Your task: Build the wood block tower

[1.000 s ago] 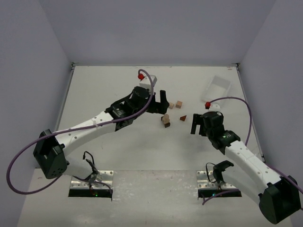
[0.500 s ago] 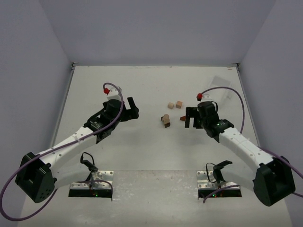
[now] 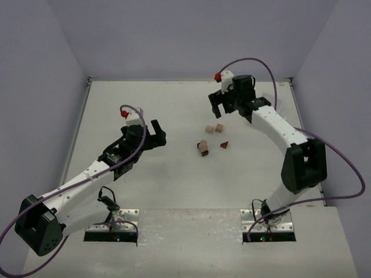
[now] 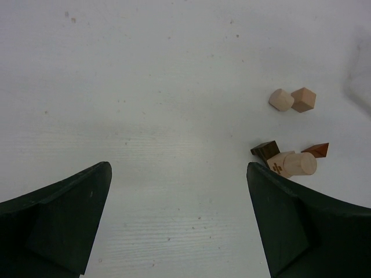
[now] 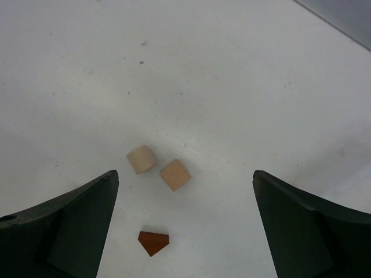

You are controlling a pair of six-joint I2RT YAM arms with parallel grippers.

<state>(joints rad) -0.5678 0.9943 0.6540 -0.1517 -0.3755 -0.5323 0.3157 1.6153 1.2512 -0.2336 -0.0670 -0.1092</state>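
Several tiny wooden blocks lie mid-table. Two pale tan blocks point(image 3: 209, 129) point(image 3: 219, 128) sit side by side. A pale block point(image 3: 203, 152) lies against a dark brown one point(image 3: 203, 143). A reddish-brown wedge point(image 3: 224, 145) lies to their right. My left gripper point(image 3: 155, 134) is open and empty, left of the blocks; its view shows the pale pair point(image 4: 291, 99), the dark block point(image 4: 265, 150) and the wedge point(image 4: 317, 150). My right gripper point(image 3: 232, 110) is open and empty, above the table beyond the blocks; its view shows the pale pair point(image 5: 141, 159) and the wedge point(image 5: 153, 241).
White walls point(image 3: 69, 104) close in the table on the left, back and right. A faint clear shape point(image 4: 360, 75), perhaps the plastic tray, shows at the far right of the left wrist view. In the top view the right arm point(image 3: 278, 127) covers that corner.
My right arm has swung from the near right up to the far side of the blocks. My left arm has drawn back to the left, away from the blocks. Both grippers stay open.
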